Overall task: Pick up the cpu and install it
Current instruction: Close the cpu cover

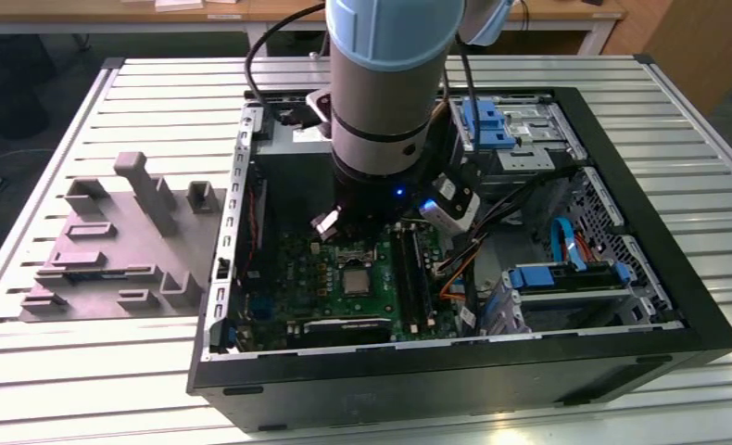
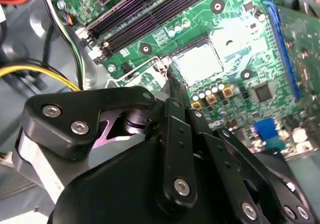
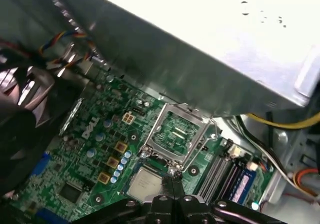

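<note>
A: We see the arm [image 1: 384, 83] reaching down into the open case [image 1: 465, 366], which lies on the slatted surface [image 1: 713, 167]. The grey fixture plate [image 1: 107, 250] sits on the surface beside the case, toward the exterior view's left.

B: And the cpu?

A: We find the cpu [image 1: 358, 279] in the lower middle of the exterior view, lying flat on the green board [image 1: 341, 301] just below the arm's end. In the first wrist view the cpu [image 3: 145, 182] is at the lower centre, a silvery square sitting in its socket, with the load frame [image 3: 177, 134] hinged open right beside it.

B: Does the gripper have hold of it?

A: No. The gripper [image 3: 171, 176] sits directly next to the cpu's edge in the first wrist view, its fingers [image 3: 176, 180] pressed together into one narrow tip with nothing between them. In the second wrist view the gripper [image 2: 171, 84] points at the socket's corner, and the cpu [image 2: 197, 64] shows bright just past it.

B: Anything else nearby?

A: We see the memory slots [image 2: 145, 14] in the upper middle of the second wrist view, and yellow wires [image 2: 30, 70] at its left edge.
</note>
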Controlling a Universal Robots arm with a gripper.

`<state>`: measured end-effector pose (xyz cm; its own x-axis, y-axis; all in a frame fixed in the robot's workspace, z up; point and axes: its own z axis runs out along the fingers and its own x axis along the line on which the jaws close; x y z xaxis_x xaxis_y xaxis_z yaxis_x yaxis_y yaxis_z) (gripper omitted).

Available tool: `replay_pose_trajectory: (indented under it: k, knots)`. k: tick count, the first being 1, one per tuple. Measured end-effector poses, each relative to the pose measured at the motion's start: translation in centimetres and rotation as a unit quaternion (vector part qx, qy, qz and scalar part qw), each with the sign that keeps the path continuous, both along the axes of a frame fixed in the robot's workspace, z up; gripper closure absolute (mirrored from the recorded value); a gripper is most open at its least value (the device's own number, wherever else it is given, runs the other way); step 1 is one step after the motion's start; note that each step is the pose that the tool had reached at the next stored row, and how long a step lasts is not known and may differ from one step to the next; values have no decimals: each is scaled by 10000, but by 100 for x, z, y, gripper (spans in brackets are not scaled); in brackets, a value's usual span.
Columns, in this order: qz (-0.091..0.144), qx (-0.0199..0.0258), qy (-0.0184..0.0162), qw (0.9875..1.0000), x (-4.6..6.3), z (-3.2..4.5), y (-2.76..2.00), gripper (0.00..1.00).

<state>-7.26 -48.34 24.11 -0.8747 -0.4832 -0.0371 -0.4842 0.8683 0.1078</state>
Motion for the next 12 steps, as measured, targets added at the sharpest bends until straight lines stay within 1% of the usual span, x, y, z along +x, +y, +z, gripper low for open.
replay_pose_trajectory:
  k: [2,3,5,8,12]
  knots:
    - [183,-1,1,9998,0,-15,0,89]
    - [218,-1,0,9998,6,-20,1,89]
    - [225,-1,0,9997,28,-24,18,89]
    - [225,-1,0,9997,88,-34,67,89]
    - [224,-1,3,9997,182,-54,117,89]
